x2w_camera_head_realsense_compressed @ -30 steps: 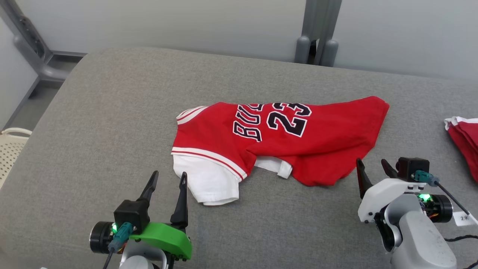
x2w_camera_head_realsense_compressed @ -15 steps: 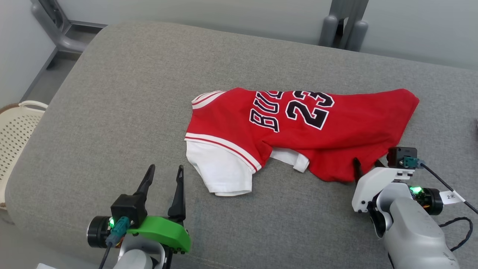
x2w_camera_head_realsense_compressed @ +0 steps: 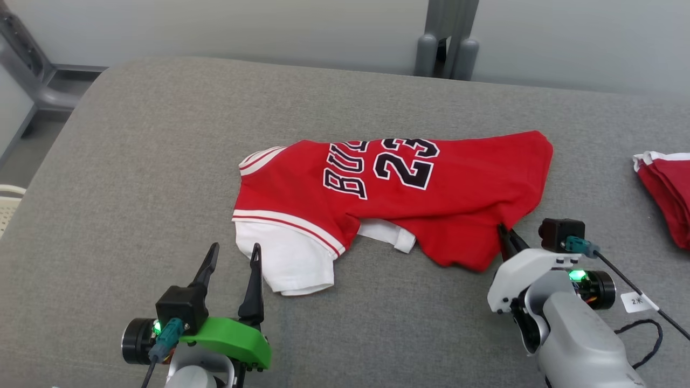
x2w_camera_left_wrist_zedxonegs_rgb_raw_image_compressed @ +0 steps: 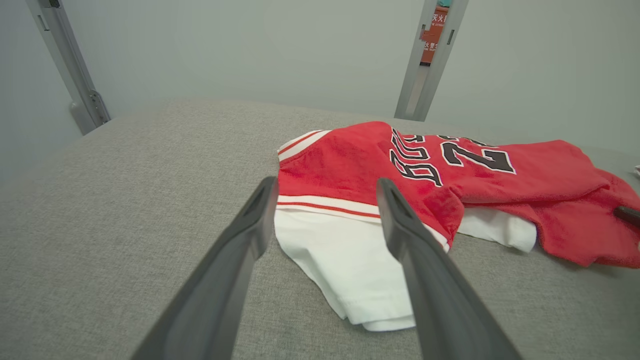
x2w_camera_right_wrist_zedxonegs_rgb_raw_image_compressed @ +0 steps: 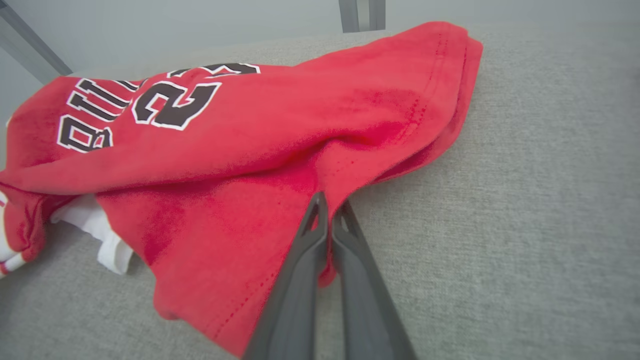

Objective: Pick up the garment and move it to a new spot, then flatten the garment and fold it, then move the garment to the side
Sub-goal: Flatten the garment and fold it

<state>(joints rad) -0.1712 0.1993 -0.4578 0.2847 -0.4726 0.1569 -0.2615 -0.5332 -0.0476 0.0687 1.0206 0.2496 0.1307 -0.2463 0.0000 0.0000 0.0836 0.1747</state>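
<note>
Grey cushion (x2w_camera_head_realsense_compressed: 135, 161) holds the red jersey (x2w_camera_head_realsense_compressed: 458, 183), its near hem just pinched by the right gripper (x2w_camera_head_realsense_compressed: 504, 229), ready for lifting; the left gripper (x2w_camera_head_realsense_compressed: 235, 249) gapes.

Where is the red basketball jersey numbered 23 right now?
In the head view, the red jersey lies centrally on the grey fabric cushion, white sleeve beside the open left gripper, its right-hand hem pinched by the right gripper.

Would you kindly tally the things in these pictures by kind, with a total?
Red jersey with white sleeves: 1
Stack of folded red cloth: 1
Cream plastic basket: 1
Dark two-fingered grippers, left gripper and right gripper: 2
Total: 5
</note>
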